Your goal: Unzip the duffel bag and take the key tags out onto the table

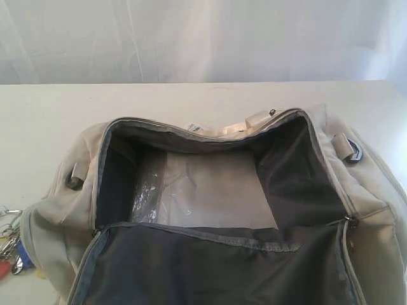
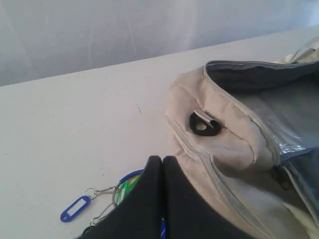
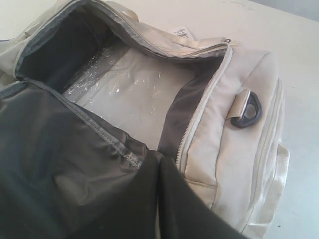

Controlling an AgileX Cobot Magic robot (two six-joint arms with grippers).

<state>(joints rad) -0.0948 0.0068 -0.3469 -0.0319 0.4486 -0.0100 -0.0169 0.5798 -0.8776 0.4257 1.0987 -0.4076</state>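
The cream duffel bag [image 1: 57, 222] lies on the white table [image 1: 203, 101] with its top flap [image 1: 216, 267] folded toward the near side, dark lining up. Its inside shows a clear plastic sheet [image 1: 203, 190] over the bottom. The key tags [image 1: 11, 251] lie on the table just left of the bag; in the left wrist view a blue tag [image 2: 76, 208] and a green one [image 2: 127, 186] show beside my left gripper [image 2: 162, 160], which is nearly shut above them. My right gripper [image 3: 159, 155] is shut, empty, over the bag's right end near the flap's edge. Neither gripper appears in the exterior view.
A white paper label [image 1: 194, 128] sticks out at the bag's far rim. Black D-rings sit at the bag's left end [image 2: 204, 124] and right end [image 3: 247, 110]. A pale curtain hangs behind the table's far edge.
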